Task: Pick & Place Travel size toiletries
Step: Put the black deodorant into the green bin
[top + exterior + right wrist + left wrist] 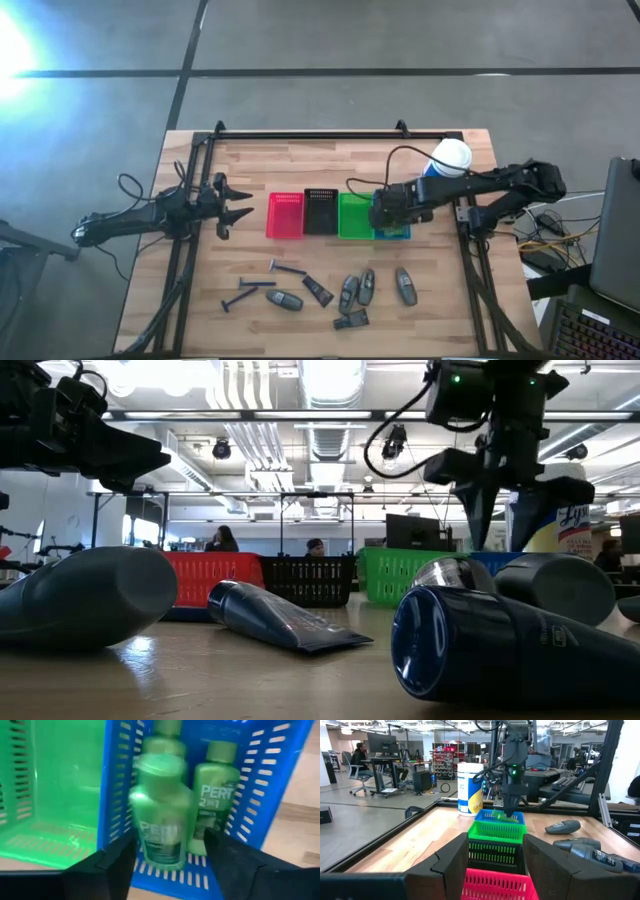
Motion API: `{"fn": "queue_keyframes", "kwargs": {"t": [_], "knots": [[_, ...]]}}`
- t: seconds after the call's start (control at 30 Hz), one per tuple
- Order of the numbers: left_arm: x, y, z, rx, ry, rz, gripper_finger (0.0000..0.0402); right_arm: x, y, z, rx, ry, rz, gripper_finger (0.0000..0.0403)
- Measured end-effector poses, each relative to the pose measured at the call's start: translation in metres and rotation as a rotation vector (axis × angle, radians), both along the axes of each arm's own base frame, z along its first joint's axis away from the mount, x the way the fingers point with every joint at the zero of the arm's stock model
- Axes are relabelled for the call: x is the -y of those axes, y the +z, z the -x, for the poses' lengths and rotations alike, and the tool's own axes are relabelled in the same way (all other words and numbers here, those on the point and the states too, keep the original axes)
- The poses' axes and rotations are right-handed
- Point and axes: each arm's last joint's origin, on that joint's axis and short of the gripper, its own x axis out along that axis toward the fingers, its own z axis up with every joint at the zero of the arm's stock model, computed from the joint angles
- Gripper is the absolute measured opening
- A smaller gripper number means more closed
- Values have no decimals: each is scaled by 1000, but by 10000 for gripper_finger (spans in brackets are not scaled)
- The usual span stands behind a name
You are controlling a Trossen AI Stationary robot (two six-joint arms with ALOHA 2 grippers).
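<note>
Four baskets in a row across mid-table (250, 160), left to right: red basket (284, 215), black basket (320, 212), green basket (354, 215), blue basket (115, 795).

Right gripper (392, 212): directly above the blue basket, arm reaching in from the right edge. Grip state: cannot tell. Just ahead of it in the wrist view, one green bottle (162, 820), blurred, cap toward the far end of the basket. Whether gripped or loose: cannot tell. Beside that one and to its right, inside the blue basket, a second green bottle (215, 800). Beyond, at the far end, part of a third bottle (167, 730).

Left gripper (235, 203): left of the red basket, off the table surface, released, fingers (452, 865) partly open, nothing between them.

Far right corner: white-capped canister (450, 157), upright, just behind the right arm.

Near half of table, remaining toiletries, all lying flat and well apart from the baskets:
- three razors (288, 268), near left
- grey oval pieces (367, 286), one at left by the razors, two side by side at centre, one farther right
- two dark tubes (318, 290), one between the razors and the ovals, one nearest the front edge

Room beyond the table: seated person (359, 755) at a desk.
</note>
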Motion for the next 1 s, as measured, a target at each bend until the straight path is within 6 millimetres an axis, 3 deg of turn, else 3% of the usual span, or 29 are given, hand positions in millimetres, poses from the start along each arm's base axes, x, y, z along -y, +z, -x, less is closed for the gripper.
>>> {"fn": "queue_keyframes", "kwargs": {"t": [0.13, 0.27, 0.5, 0.6, 0.83, 1.0], "knots": [[0, 0, 0, 0, 0, 0, 193, -17, 12, 3, -23, 65, 21, 281], [0, 0, 0, -1, 0, 0, 193, -51, 27, 3, 6, 180, -30, 312], [0, 0, 0, -1, 0, 0, 193, -127, 8, 14, -89, 226, -226, 339], [0, 0, 0, -1, 0, 0, 193, -149, -4, 12, -83, 189, -262, 351], [0, 0, 0, -1, 0, 0, 193, -162, -37, 3, -169, 158, -220, 363], [0, 0, 0, -2, 0, 0, 193, -162, -59, 3, -255, 168, -194, 327]]}}
